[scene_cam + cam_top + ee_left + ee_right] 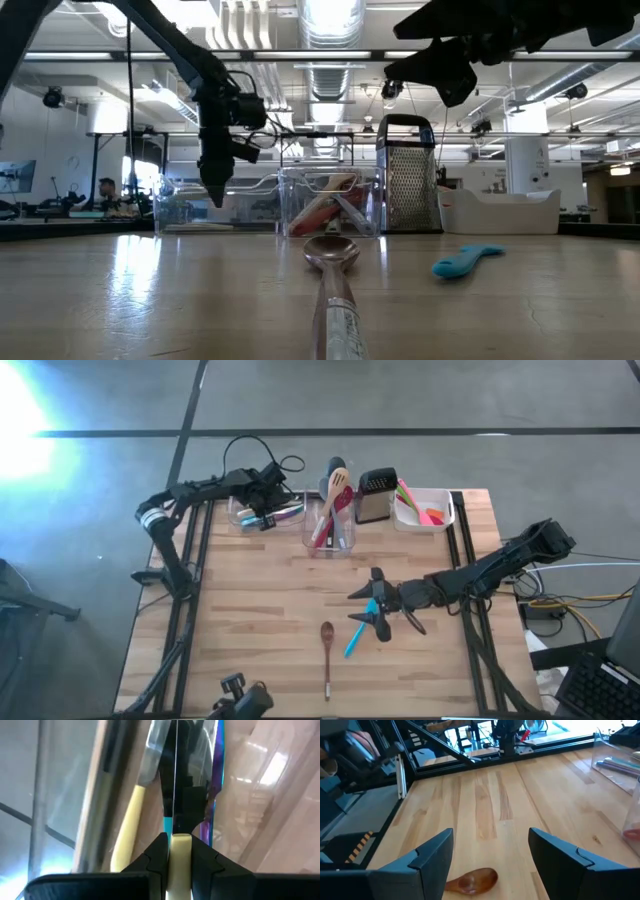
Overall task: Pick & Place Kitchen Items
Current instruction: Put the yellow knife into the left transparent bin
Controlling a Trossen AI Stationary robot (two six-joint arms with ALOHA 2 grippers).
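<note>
- 2 arms are engaged. The left gripper [268,510] is set over the left clear tub [240,517] at the table's far edge, jaws pinched nearly shut on a yellow-handled knife [178,851], blade pointing down into the tub.
- A 2nd yellow handle [125,831] and a purple tool [218,775] are seen already in that tub.
- Step in hand, as judged: the knife is being placed in the tub. Next move calls for the left jaws to be opened and the arm lifted straight up, clear of the tub wall.
- The right gripper [376,610] is held above mid-table, jaws spread wide, nothing gripped.
- A blue spatula [359,633] lies just beside and partly under it; a wooden spoon [327,650] lies nearer the front edge.
- The right wrist view shows the spoon's bowl [471,880] between the open fingers, so either item may be next; which one cannot be told.
- Next right move calls for descent and alignment across a handle before closing.
- The middle tub [331,530] already holds several utensils; the grater [375,496] stands beside it.
</note>
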